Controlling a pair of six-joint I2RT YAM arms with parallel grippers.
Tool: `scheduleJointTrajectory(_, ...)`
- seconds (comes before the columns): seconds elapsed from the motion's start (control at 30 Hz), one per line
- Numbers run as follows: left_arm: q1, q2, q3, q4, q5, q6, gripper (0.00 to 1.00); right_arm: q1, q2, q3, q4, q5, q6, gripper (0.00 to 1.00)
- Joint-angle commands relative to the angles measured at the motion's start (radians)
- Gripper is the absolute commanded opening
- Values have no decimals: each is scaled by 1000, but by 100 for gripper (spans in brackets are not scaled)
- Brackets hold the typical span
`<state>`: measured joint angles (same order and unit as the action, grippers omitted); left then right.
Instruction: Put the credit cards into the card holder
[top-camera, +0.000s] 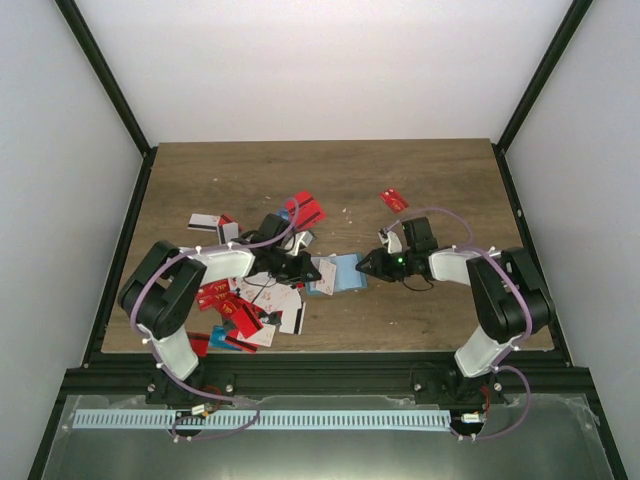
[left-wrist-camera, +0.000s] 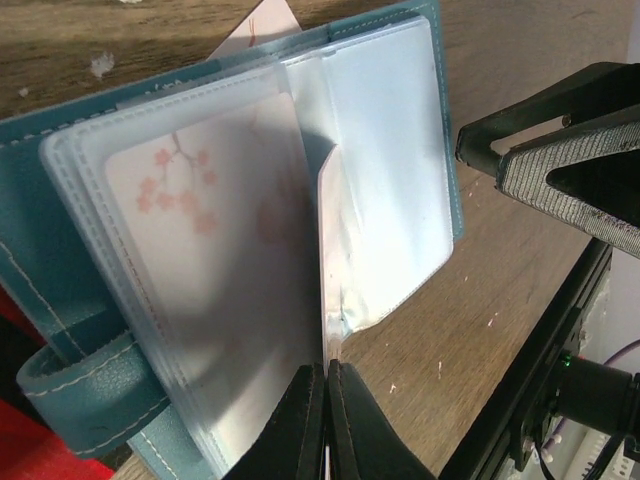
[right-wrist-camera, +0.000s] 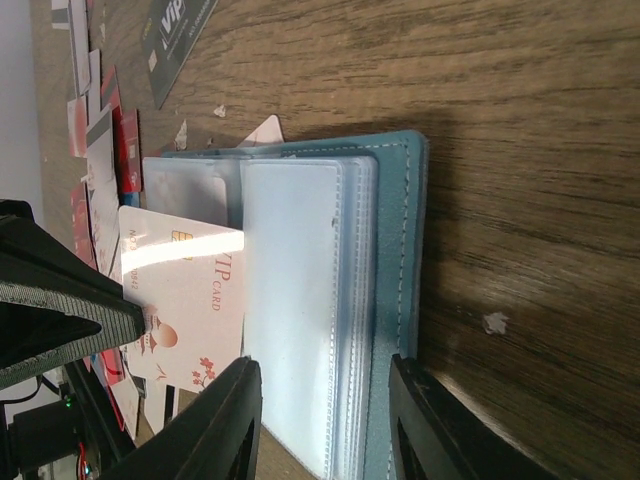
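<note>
A wooden table (top-camera: 400, 170) stands between white walls (top-camera: 330, 60).

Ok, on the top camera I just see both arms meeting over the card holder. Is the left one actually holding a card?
Observer: Yes, the left end effector is shut on a white card, pinching its edge.
Operator: Is it in a pocket?
Observer: Not seated. Most of it shows bare, with its leading edge at the clear sleeves by the fold of the open card holder.
Operator: And the right arm?
Observer: The right end effector has its jaws apart at the holder's outer edge, and I see nothing gripped.
</note>
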<state>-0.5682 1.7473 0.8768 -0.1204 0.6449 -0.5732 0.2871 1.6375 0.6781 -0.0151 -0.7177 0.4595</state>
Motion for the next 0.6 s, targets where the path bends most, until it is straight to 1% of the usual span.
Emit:
scheduleJointTrajectory(0.0,4,27,27,-22,12,13,4,4,15,30,7,-10,-21,37)
scheduleJointTrajectory(0.57,4,90,76,14,19,-5,4,23,67,21,29,-55,-20,32)
